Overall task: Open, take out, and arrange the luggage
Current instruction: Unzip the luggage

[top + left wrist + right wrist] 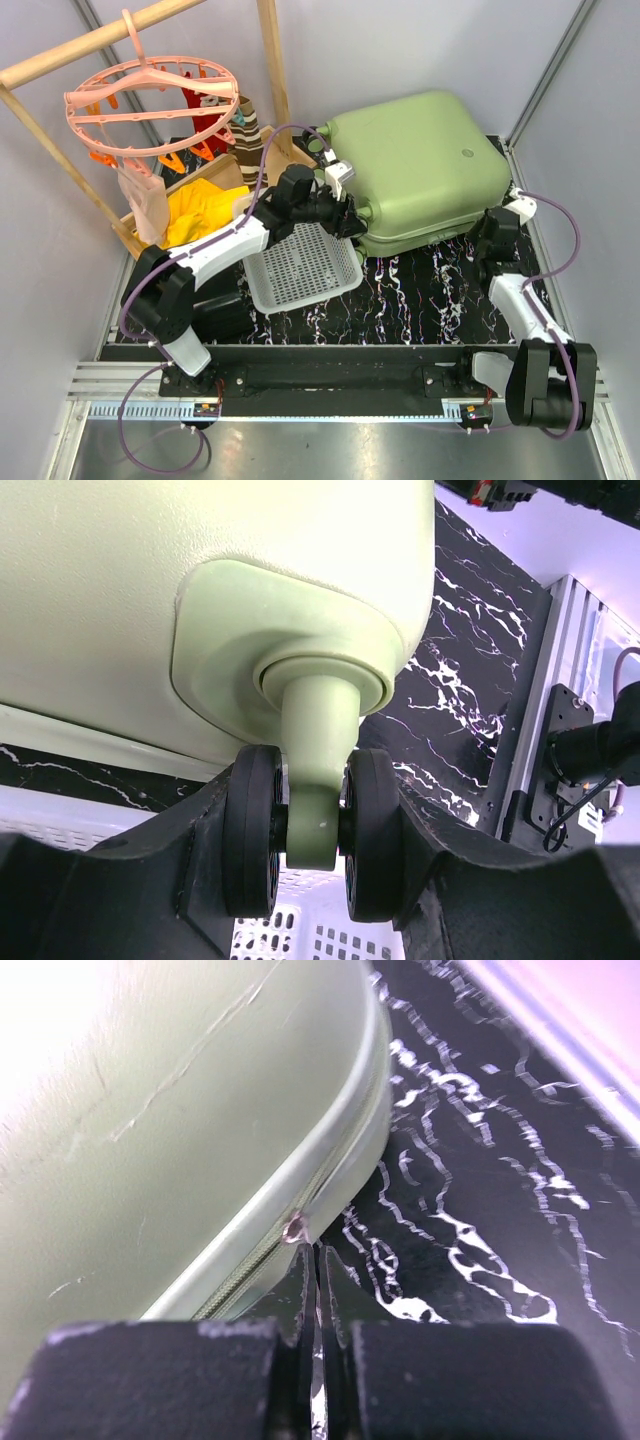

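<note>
Green luggage (420, 165): left fingers (130, 880) clamp its wheel (250, 830); right fingers (298, 1310) together at zipper seam (245, 1275).

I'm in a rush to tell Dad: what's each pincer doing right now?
Left pincer: closed on the luggage wheel.
Right pincer: closed, tips at the zipper pull; holding it cannot be told.

White perforated basket (300, 268), pink round peg hanger (152, 88), wooden rack (60, 56), yellow cloth (198, 215), black marbled mat (430, 292)
</note>
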Available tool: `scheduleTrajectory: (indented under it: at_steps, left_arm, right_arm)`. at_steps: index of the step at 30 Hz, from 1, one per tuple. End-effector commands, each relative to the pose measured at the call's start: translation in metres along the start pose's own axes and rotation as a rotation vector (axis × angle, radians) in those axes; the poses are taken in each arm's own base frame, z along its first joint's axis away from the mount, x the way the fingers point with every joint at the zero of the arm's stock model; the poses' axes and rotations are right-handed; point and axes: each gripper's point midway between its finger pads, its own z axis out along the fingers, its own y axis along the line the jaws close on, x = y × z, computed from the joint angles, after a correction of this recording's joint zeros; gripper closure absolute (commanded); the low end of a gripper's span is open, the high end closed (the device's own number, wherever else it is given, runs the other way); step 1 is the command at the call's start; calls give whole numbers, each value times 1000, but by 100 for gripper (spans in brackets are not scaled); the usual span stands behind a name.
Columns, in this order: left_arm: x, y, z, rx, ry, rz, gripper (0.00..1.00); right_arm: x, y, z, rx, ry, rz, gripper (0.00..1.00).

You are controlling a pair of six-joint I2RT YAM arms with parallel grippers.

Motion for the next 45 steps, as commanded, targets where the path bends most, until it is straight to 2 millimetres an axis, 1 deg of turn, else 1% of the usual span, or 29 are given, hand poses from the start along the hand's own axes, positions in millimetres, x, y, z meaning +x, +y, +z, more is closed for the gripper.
scheduleTrajectory:
  at_steps: [1, 6, 10, 13, 14, 15, 16, 17, 18, 19, 20, 21, 22, 23, 24, 25, 26, 27, 28, 29, 30, 31, 32, 34, 35, 37, 38, 40, 45]
  left_arm:
    - [-66, 0, -15, -53, -190, 86, 100]
    - [-73, 2, -11, -51, -200, 93, 100]
    - [-72, 5, -1, -33, -186, 80, 100]
    - [-71, 11, -4, -74, -192, 79, 100]
    - [-71, 14, -6, -84, -195, 79, 100]
    - [-65, 16, -8, -93, -188, 73, 100]
    - [-67, 18, -11, -106, -195, 73, 100]
    - [-65, 20, -13, -115, -195, 68, 100]
    - [-61, 25, -15, -128, -190, 56, 100]
    - [-60, 26, -16, -131, -193, 53, 100]
    - [-57, 28, -17, -135, -190, 46, 100]
    - [-58, 29, -18, -138, -195, 41, 100]
    - [-58, 30, -19, -139, -197, 39, 100]
    - [-58, 31, -19, -140, -197, 39, 100]
    - [-57, 32, -18, -142, -194, 35, 100]
    - [-58, 33, -18, -143, -195, 34, 100]
    - [-57, 33, -18, -144, -193, 33, 100]
    - [-56, 35, -17, -144, -189, 32, 100]
    - [-57, 34, -19, -145, -191, 31, 100]
    - [-56, 35, -19, -147, -190, 30, 100]
    - [-56, 35, -20, -147, -190, 33, 100]
    - [-57, 34, -21, -149, -191, 34, 100]
    - [-55, 35, -21, -152, -187, 38, 100]
    - [-56, 35, -24, -158, -188, 43, 100]
    - [-55, 35, -25, -162, -188, 49, 100]
    - [-51, 38, -27, -175, -182, 45, 100]
    - [-51, 38, -29, -178, -184, 47, 100]
    - [-49, 40, -30, -184, -181, 48, 100]
    - [-48, 44, -28, -192, -173, 56, 100]
  right_arm:
    - [-29, -61, -16, 270, -147, 34, 100]
    - [-30, -74, -30, 315, -189, 46, 100]
    - [-29, -73, -31, 305, -189, 53, 100]
    - [-40, -54, -32, 211, -183, 39, 100]
    - [-43, -40, -32, 139, -157, 31, 100]
    - [-70, -23, -37, 85, -186, 42, 99]
    - [-69, -11, -41, 23, -134, 30, 95]
    - [-81, -1, -46, -12, -139, 34, 78]
    - [-111, 13, -56, -57, -184, 51, 68]
    - [-117, 22, -60, -95, -171, 53, 58]
    - [-125, 28, -62, -114, -173, 52, 43]
    - [-150, 38, -69, -142, -205, 52, 38]
    - [-145, 44, -60, -154, -155, 27, 31]
    - [-150, 50, -56, -165, -144, 14, 22]
    - [-168, 57, -57, -180, -163, 9, 14]
    - [-156, 59, -38, -176, -94, -21, 9]
    - [-156, 63, -30, -181, -67, -31, 8]
    - [-174, 70, -28, -200, -78, -36, 5]
    - [-162, 71, -9, -208, -11, -49, 3]
    - [-173, 77, -6, -239, -18, -47, 2]
    - [-176, 78, 0, -251, -9, -44, 0]
    - [-170, 74, 16, -265, 37, -30, 0]
    - [-182, 77, 19, -289, 21, -27, 0]
    - [-183, 71, 37, -300, 44, -24, 0]
    - [-194, 74, 39, -316, 24, -40, 0]
    - [-191, 80, 50, -390, 45, -108, 0]
    - [-199, 82, 50, -425, 30, -129, 0]
    - [-194, 94, 50, -547, 43, -202, 0]
    - [-193, 94, 56, -684, 63, -234, 0]
